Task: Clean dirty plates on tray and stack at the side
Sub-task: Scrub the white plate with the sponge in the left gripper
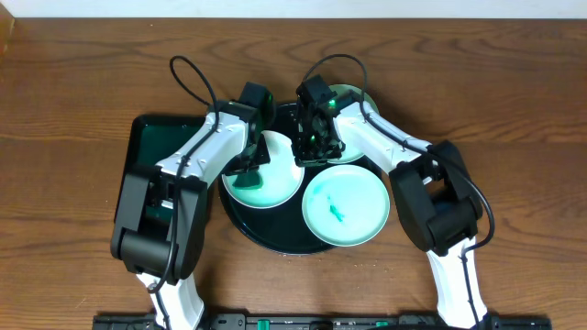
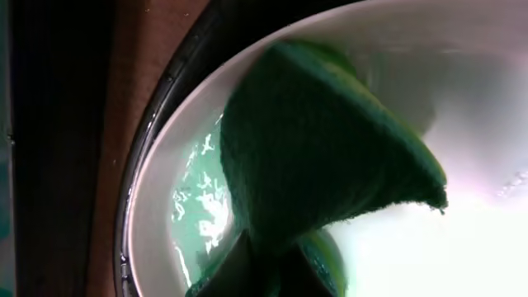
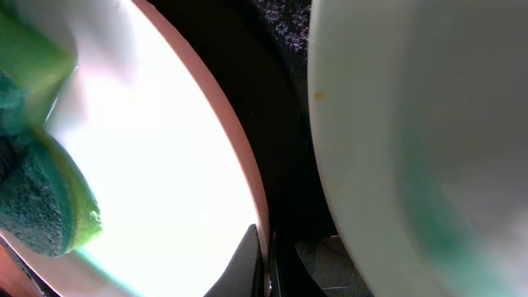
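Overhead, the left claw (image 1: 249, 165) is down on the white plate (image 1: 280, 179), which lies directly under it on the left half of the black tray (image 1: 268, 234). The left wrist view shows this claw clamped on a green sponge (image 2: 322, 140). The sponge is pressed against the plate just ahead of the fingers, and green smear glints on the plate beside it.

The right claw (image 1: 313, 151) sits at the far right rim of the same plate. In the right wrist view its fingers (image 3: 244, 266) come together at that rim and seem to pinch it, though only their tips show at the bottom edge.

A turquoise plate (image 1: 347, 209) lies uncovered on the tray on the robot's side of the right claw, with a green mark at its centre. A second turquoise plate (image 1: 349, 94) lies beyond that claw and is mostly hidden by the arm. The right wrist view shows it only as a blurred pale surface just right of the fingers.
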You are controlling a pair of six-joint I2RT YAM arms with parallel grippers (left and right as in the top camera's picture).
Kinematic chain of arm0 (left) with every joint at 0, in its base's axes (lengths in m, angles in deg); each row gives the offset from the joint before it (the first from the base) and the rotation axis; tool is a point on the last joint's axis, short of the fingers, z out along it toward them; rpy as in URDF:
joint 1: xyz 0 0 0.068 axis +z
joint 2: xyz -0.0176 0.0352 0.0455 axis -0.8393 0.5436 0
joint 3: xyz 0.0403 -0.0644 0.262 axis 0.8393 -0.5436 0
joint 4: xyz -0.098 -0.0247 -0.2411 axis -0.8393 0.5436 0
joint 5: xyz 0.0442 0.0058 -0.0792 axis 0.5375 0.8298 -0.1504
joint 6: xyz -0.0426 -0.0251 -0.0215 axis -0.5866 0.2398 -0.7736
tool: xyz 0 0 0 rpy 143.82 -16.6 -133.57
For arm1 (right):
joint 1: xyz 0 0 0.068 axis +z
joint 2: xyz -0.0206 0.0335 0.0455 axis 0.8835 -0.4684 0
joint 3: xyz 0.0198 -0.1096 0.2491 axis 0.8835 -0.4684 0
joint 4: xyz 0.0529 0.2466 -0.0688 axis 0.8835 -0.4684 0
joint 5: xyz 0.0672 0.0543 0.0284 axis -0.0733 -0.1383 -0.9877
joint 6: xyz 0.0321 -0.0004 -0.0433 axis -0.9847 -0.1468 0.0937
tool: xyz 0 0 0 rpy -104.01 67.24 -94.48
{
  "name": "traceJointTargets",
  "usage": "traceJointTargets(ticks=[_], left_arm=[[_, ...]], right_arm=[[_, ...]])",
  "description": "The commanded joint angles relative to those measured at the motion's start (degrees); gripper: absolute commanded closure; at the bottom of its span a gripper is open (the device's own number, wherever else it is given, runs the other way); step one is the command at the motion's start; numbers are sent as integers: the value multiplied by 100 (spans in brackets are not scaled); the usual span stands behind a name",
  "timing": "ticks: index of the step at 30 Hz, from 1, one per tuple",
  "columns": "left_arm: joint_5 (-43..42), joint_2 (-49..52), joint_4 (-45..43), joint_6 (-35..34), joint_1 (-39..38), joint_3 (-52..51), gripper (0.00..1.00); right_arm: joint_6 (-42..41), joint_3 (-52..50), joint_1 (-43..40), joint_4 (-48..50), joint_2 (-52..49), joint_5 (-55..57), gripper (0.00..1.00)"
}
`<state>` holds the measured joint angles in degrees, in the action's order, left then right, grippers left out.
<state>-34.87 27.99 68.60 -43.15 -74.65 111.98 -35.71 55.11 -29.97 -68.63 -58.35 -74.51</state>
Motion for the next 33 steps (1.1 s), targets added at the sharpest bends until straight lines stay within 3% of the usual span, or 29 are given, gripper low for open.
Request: traceJointTargets(ticks=[1,3,6,11,12,16,18,19,21,29,31,33], left_arm=[[-1283,170,48,887,76,-109,93],[-2695,170,0,1923,79,-109,93],[-3832,170,-31,2559,79,-109,93],[-3877,170,-621,2424,83,-109,93],[-3718,170,-796,2162,85,-109,93],[-1770,170,-1027,452,85,-109,93],[-682,170,-927,-76,85,-109,93],[264,170,-782,-442,85,-109,93],[850,170,-542,-708,85,-109,93],[1639,170,256,-968,83,-109,93],[1270,170,483,-857,74,-109,93],[463,170,481,-140,74,-109,93]], right_arm=[[-15,-66,-79,2,-155,39,99],[-15,-66,-76,4,-155,39,99],[-15,-66,-76,4,-155,37,99],[-15,-66,-76,-2,-155,37,99],[-15,-66,-76,-2,-155,37,99],[-13,-66,-76,-37,-155,39,99],[-13,-66,-79,-37,-155,39,99],[-13,-66,-79,-37,-155,39,99],[-15,-66,-79,-37,-155,37,99],[-15,-66,-79,-33,-155,35,98],[-15,-66,-83,-39,-155,17,99],[-15,-66,-90,-42,-155,2,99]])
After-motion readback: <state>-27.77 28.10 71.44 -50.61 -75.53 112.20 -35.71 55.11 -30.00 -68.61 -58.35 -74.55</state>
